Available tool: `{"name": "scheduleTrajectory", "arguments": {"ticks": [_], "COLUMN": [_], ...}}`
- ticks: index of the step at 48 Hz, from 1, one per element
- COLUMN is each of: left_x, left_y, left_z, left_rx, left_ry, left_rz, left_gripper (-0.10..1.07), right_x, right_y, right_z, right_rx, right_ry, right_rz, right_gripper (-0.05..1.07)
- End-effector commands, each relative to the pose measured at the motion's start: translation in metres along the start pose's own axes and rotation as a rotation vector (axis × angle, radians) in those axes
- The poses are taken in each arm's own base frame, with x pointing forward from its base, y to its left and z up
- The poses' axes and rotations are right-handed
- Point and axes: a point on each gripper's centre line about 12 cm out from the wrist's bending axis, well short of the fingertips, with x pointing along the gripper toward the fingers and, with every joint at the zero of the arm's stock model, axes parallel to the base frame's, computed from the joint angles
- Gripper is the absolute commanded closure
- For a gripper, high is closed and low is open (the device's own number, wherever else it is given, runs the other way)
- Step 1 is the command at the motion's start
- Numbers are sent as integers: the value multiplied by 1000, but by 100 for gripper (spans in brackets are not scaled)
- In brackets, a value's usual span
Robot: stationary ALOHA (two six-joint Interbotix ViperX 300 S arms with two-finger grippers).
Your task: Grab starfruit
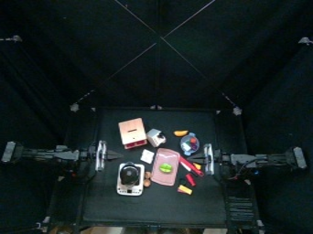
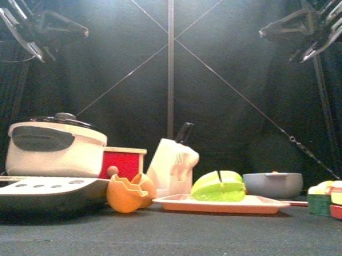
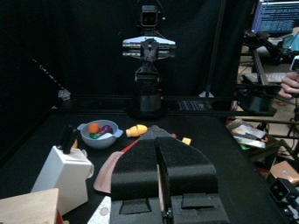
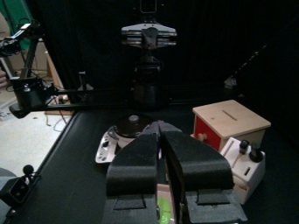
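The starfruit (image 2: pixel 221 185) appears to be the lime-green ridged fruit lying on the pink tray (image 2: pixel 267 206). From above, the starfruit (image 1: pixel 167 168) lies mid-table on the tray (image 1: pixel 163 158). A sliver of green (image 4: pixel 169 208) shows low between the right jaws. My right gripper (image 1: pixel 203 157) hangs just right of the tray, raised off the table. In its wrist view the right gripper (image 4: pixel 163 129) is shut and holds nothing. My left gripper (image 1: pixel 108 157) rests at the table's left side. The left gripper (image 3: pixel 162 145) is also shut and empty.
A white rice cooker (image 2: pixel 54 146) and a toy stove stand front left. A red box (image 1: pixel 132 131) and a white knife block (image 1: pixel 156 136) are behind the tray. A bowl (image 3: pixel 100 131) holds small fruit. An orange pointed piece (image 2: pixel 127 195) lies beside the toy stove.
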Motion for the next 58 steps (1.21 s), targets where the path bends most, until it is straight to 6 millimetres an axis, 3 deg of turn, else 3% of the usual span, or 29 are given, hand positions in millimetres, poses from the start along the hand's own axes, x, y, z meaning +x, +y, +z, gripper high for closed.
{"name": "scheduleTrajectory", "arguments": {"ticks": [1, 19, 36, 45, 58], "left_x": [3, 11, 37, 44, 44], "left_y": [2, -2, -3, -3, -3], "left_z": [2, 5, -16, -27, -31], "left_rx": [-47, -64, -59, -62, -65], "left_ry": [-17, -18, 91, 131, 123], "left_rz": [14, -1, 1, 4, 7], "left_gripper": [103, 101, 95, 90, 89], "right_x": [9, 69, 96, 104, 127], "right_y": [-3, -17, -20, -12, -2], "right_z": [2, 2, -28, -59, -94], "right_rx": [-5, 39, 306, 355, 335], "right_ry": [9, 111, 284, 463, 696], "right_rz": [-11, -67, -125, -128, -124], "right_gripper": [103, 100, 96, 81, 44]}}
